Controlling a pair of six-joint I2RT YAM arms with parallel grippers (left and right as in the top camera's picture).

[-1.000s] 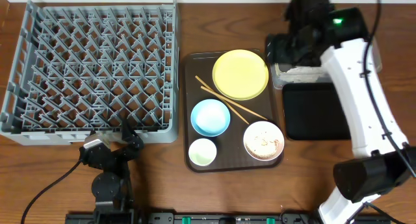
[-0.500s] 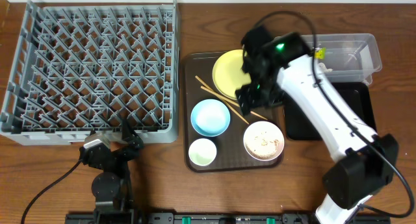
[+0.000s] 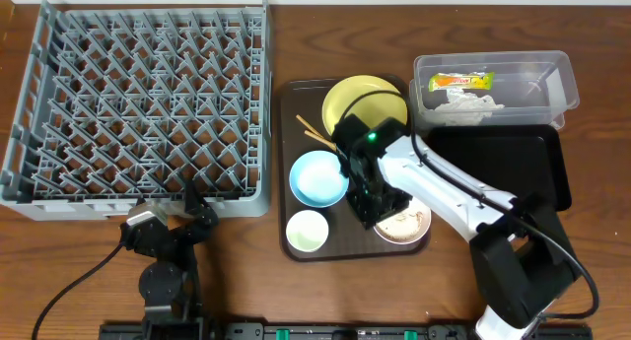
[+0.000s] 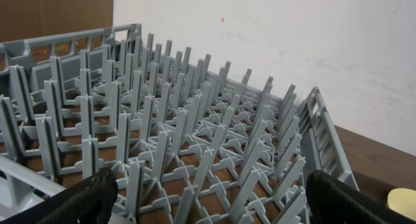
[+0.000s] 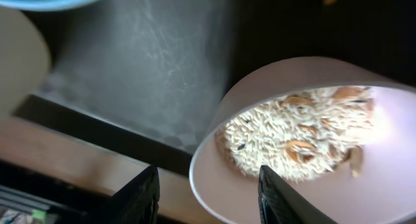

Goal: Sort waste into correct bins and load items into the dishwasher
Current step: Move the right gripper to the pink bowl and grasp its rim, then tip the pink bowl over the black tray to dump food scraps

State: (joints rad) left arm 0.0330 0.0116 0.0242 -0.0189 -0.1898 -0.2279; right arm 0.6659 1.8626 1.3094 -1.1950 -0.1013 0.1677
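My right gripper [image 3: 372, 198] is open at the left rim of the white bowl [image 3: 411, 222] on the brown tray. In the right wrist view the gripper [image 5: 208, 198] straddles the bowl's rim [image 5: 214, 152], with rice scraps [image 5: 292, 139] inside. The yellow plate [image 3: 380, 99], chopsticks [image 3: 311, 133], blue bowl [image 3: 317, 177] and white cup [image 3: 307, 231] share that tray. The green-yellow wrapper [image 3: 461, 81] and white tissue [image 3: 468, 102] lie in the clear tub [image 3: 567, 84]. The black tray [image 3: 493, 163] is bare. My left gripper [image 4: 208, 198] is open and empty, facing the grey rack [image 4: 195, 139].
The brown serving tray [image 3: 288, 113] sits between the grey rack [image 3: 138, 103] and the bins. My left arm [image 3: 163, 237] rests at the table's front edge below the rack's near right corner. My right arm's white link [image 3: 444, 187] crosses the tray's right side.
My right arm has swung from the clear tub at the back right, over the yellow plate, down to the white bowl's rim. The wrapper and tissue now show in the tub.
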